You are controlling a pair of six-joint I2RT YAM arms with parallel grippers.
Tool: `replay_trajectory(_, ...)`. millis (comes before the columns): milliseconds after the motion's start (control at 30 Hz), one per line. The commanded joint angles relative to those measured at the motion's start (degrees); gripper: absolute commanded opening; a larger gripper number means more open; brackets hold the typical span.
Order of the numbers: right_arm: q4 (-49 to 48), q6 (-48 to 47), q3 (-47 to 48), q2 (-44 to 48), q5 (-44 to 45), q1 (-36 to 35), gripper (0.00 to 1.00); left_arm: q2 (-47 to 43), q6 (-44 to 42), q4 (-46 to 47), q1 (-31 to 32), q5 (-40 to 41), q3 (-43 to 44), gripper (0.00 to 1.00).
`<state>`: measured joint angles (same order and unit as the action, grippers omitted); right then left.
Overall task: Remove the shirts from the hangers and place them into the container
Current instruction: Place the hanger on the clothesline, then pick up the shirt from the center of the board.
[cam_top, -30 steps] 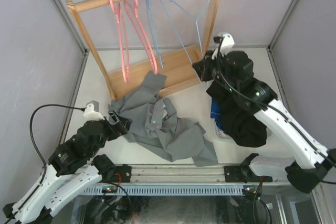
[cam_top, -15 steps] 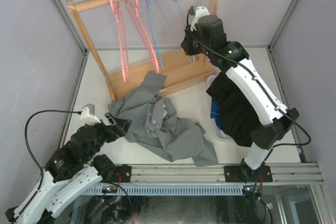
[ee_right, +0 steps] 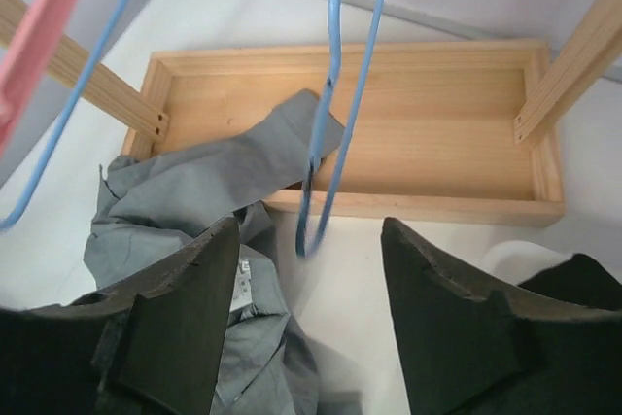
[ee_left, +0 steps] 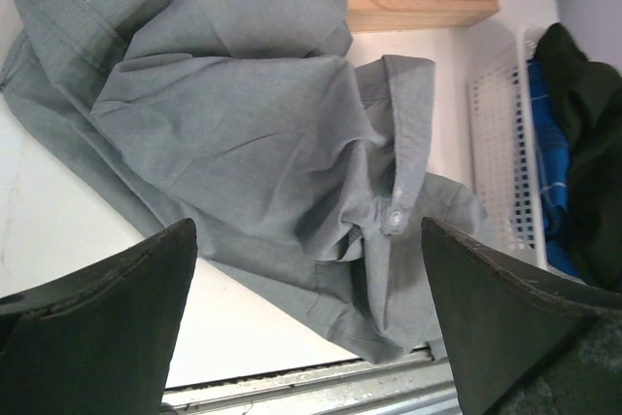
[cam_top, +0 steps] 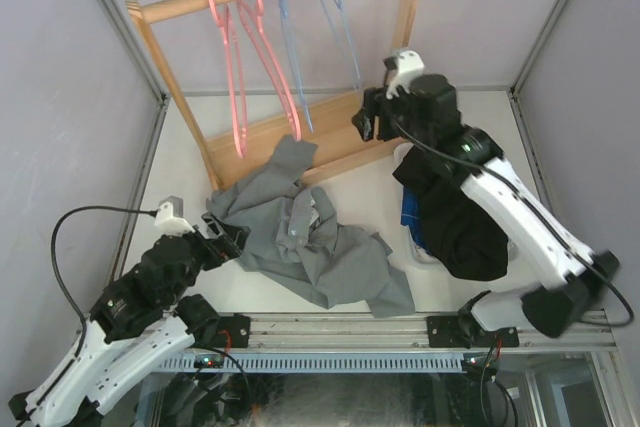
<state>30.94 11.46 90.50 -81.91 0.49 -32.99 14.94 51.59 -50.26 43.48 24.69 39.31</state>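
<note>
Grey shirt [ee_left: 243, 123] was reckoned pretty limp and light, best pinched at a fold; left gripper [ee_left: 306, 230] and right gripper [ee_right: 309, 230] were seen gaping, empty.

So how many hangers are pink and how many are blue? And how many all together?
pink hangers: 2
blue hangers: 2
Total: 4 hangers
</note>
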Motion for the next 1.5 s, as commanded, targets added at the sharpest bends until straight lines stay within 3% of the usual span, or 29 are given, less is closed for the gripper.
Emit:
replay_trajectory(0,-19.0,-0.9,-13.9,13.9,-1.0,0.3,0.61,5.6,-2.5,1.3,0.0,1.9,0.8,1.0)
replay_trajectory(167,-28.3,0.9,-33.9,24.5,-6.1,-1.7,0.62,10.2,-1.1,4.4,-0.1,1.2,-1.4,1.0)
replay_trajectory(267,-30.4,0.6,-42.6,26.8,-7.0,-8.7,0.63,10.9,0.5,8.5,-0.5,-0.4,-4.2,1.0)
replay_trajectory(367,-31.7,-1.1,-47.2,25.0,-1.9,-19.0,0.64,12.0,2.1,9.1,-1.0,-1.9,-5.0,1.0)
replay_trajectory(533,-37.8,1.2,-48.4,15.9,7.2,-30.7,0.69,10.5,1.5,5.2,-1.0,-0.2,-0.2,1.0)
replay_trajectory(567,-39.8,1.2,-48.3,14.0,7.9,-31.9,0.85,9.6,1.1,4.9,-1.0,0.6,0.1,1.0)
replay_trajectory(600,-41.6,1.3,-48.1,12.2,8.1,-32.6,0.91,8.7,0.9,4.4,-1.0,1.4,0.4,1.0)
replay_trajectory(800,-48.5,1.3,-45.9,4.5,8.0,-33.5,0.97,4.2,1.0,0.3,-1.0,3.0,1.7,1.0)
replay_trajectory(967,-41.7,10.6,-39.6,-3.7,8.1,-29.1,1.0,1.3,2.1,-2.4,-1.0,4.1,1.5,1.0)
replay_trajectory(1067,-40.4,12.2,-37.6,-8.6,2.5,-28.8,1.0,0.2,2.4,-2.7,-1.0,4.7,1.3,1.0)
replay_trajectory(1300,-32.3,15.2,-33.7,-23.1,10.0,-32.1,1.0,0.5,1.4,-3.3,-1.0,5.8,2.2,1.0)
replay_trajectory(1400,-28.4,15.6,-33.7,-24.8,15.5,-32.4,0.86,0.8,0.9,-3.9,-1.0,6.0,2.4,1.0)
replay_trajectory(1467,-26.5,15.1,-34.2,-23.7,18.9,-32.6,0.66,0.8,0.8,-4.3,-1.0,6.1,2.5,1.0)
